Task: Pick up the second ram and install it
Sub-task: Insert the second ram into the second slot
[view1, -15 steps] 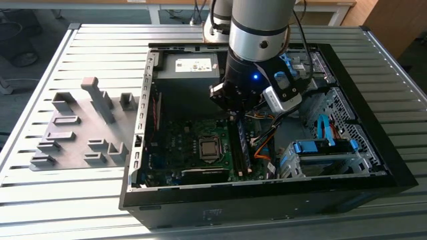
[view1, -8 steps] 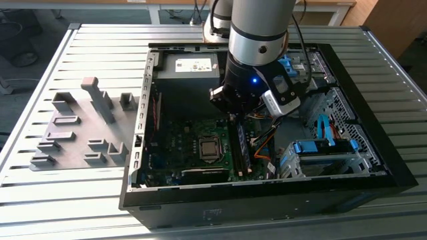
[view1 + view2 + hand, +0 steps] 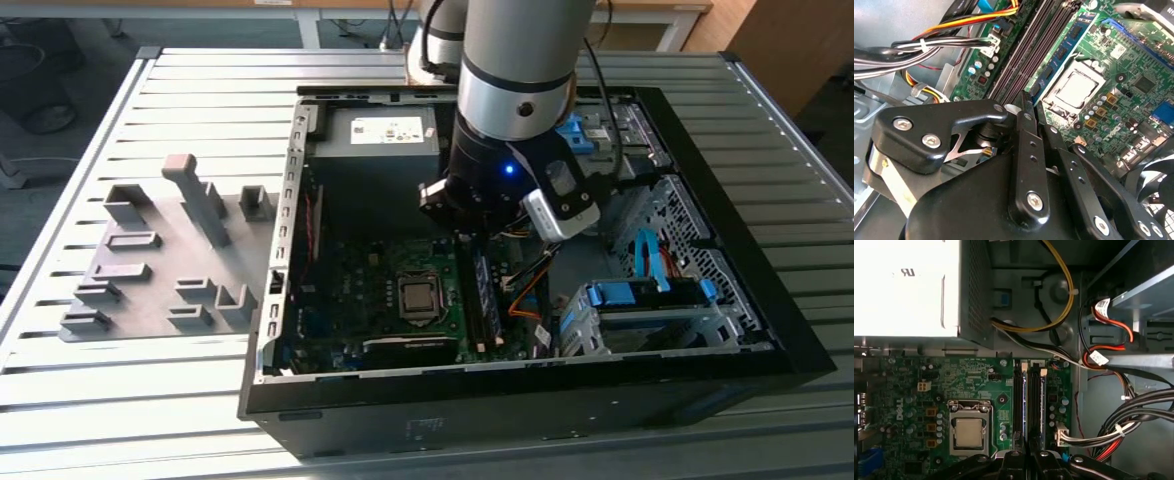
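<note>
open computer case (image 3: 747, 330), grey fixture blocks (image 3: 174, 260)

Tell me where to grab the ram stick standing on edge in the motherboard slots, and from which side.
Take the ram stick by its upper long edge, near the middle, pinching across its two flat faces and coming straight down from above. It stands upright with its lower edge down at the motherboard. The cables crowd one side, so only the top looks free.
</note>
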Available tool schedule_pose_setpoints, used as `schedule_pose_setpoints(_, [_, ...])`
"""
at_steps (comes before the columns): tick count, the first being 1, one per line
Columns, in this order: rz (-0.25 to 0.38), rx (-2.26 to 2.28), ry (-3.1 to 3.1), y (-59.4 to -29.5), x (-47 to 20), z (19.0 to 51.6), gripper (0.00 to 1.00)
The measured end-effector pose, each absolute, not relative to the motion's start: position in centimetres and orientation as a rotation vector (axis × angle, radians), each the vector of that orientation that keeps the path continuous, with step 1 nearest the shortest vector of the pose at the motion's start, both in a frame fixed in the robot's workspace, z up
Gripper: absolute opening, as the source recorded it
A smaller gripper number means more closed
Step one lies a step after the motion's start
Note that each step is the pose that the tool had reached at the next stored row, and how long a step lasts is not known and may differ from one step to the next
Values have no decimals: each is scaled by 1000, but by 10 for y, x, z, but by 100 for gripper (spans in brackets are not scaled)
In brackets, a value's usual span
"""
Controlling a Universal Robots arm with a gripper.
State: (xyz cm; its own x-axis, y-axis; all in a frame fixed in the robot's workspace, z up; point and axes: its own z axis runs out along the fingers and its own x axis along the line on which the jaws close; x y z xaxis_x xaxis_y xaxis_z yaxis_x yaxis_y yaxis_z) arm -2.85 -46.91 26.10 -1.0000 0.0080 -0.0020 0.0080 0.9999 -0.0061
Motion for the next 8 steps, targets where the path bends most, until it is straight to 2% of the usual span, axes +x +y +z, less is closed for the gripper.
schedule_pose_setpoints(8, [-10,24,3140,-475,-28,252,14])
